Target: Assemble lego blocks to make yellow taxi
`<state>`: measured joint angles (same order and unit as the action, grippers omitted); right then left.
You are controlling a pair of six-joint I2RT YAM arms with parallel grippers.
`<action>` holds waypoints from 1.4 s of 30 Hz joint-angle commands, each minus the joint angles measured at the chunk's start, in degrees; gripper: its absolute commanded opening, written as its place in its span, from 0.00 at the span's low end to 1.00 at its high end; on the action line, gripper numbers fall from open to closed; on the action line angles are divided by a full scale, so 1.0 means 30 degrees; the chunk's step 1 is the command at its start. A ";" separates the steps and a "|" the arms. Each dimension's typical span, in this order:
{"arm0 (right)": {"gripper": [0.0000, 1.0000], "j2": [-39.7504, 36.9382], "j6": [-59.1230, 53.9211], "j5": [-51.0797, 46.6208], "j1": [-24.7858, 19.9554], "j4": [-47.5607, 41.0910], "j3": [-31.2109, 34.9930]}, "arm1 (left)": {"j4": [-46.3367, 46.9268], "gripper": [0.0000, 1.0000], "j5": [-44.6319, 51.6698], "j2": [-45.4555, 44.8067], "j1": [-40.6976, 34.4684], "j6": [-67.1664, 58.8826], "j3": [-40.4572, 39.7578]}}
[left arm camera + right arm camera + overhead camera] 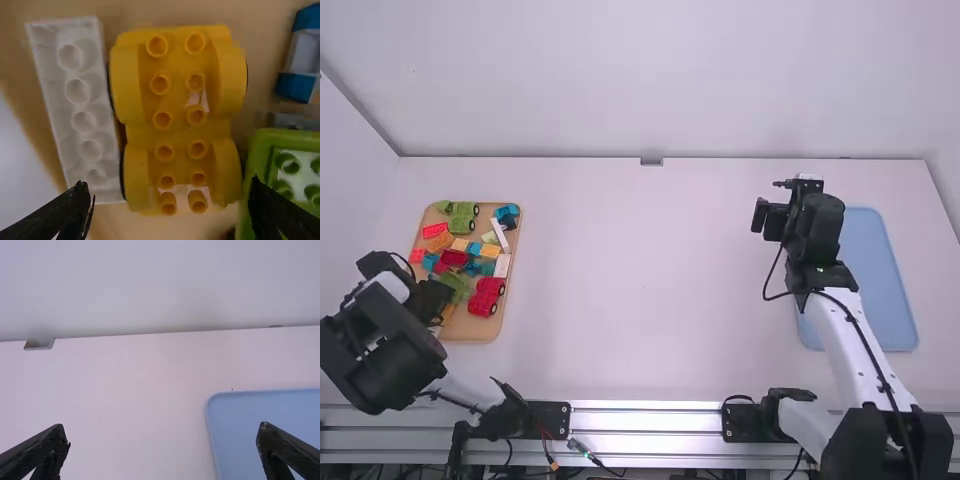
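Observation:
In the high view my left gripper (438, 300) is low over the front-left part of the wooden tray (466, 330). The left wrist view has the yellow wheeled base (180, 120), studs up, beyond my left gripper (172, 207), whose fingers stand wide apart with nothing between them. Alongside the base lies a long white block (82, 120); a green piece (260, 165) is on its other side. My right gripper (766, 218) is held at the right side of the table, and in the right wrist view the right gripper (162, 445) is open and holds nothing.
A blue tray (880, 290) lies at the table's right side beside the right arm. Several red, green, orange and blue blocks crowd the wooden tray, including a red car (487, 297) and a green car (463, 217). A wall (660, 80) rises at the table's far edge.

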<state>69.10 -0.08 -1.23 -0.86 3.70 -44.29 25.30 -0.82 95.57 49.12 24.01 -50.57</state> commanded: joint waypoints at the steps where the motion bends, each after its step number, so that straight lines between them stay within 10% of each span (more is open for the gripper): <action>1: 0.99 0.0117 0.0087 -0.0022 0.0036 0.0058 -0.0641 | 0.0182 0.80 0.0066 0.0619 0.0117 -0.0073 -0.0845; 27: 0.99 0.0117 0.0087 -0.0029 0.0051 0.0044 -0.0641 | 0.5625 1.00 -0.2193 0.0969 0.0525 0.4459 -0.5574; 42: 0.99 0.0117 0.0087 -0.0022 0.0058 -0.0044 -0.0641 | 0.2696 0.80 -0.0590 0.0969 0.0379 0.3213 -0.3636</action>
<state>69.10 -0.03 -1.37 -0.86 3.60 -44.29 33.32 -3.53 97.95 50.39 34.61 -62.17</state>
